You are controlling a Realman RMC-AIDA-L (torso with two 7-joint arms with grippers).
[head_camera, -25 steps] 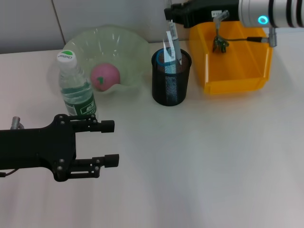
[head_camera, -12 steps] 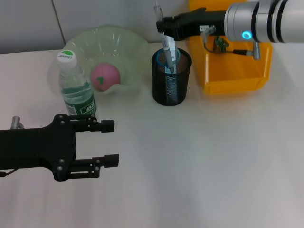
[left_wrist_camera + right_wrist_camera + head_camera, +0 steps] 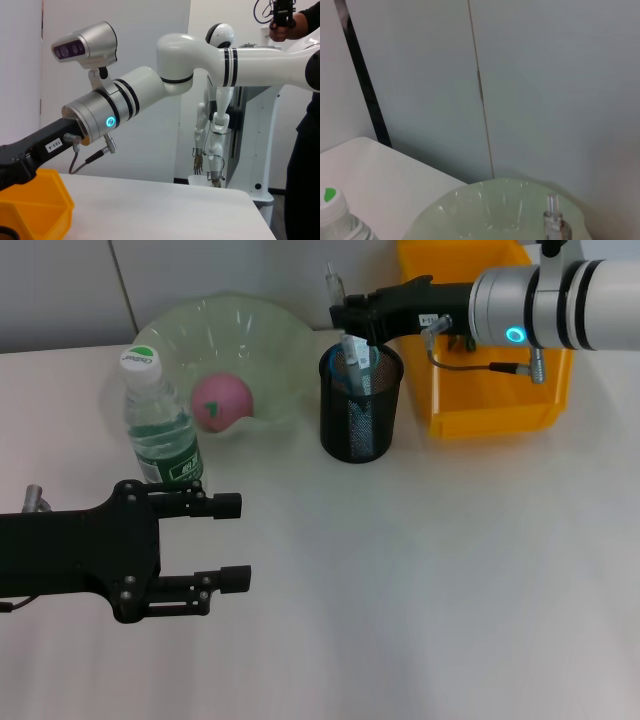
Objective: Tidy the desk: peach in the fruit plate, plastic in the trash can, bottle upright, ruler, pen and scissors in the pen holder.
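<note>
The right gripper (image 3: 345, 318) is hovering directly above the black mesh pen holder (image 3: 360, 410), gripping a clear pen (image 3: 352, 352) whose lower end is dipping inside the holder; the left gripper (image 3: 228, 542) is resting open over the near desk (image 3: 450, 570). The peach (image 3: 220, 402) is lying in the fruit plate (image 3: 250, 325) and the bottle (image 3: 158, 425) is standing upright beside it, with the yellow bin (image 3: 495, 390) just right of the holder. The left wrist view is showing the right arm and a person beyond the desk, while the right wrist view is showing plate rim, bottle cap and wall.
</note>
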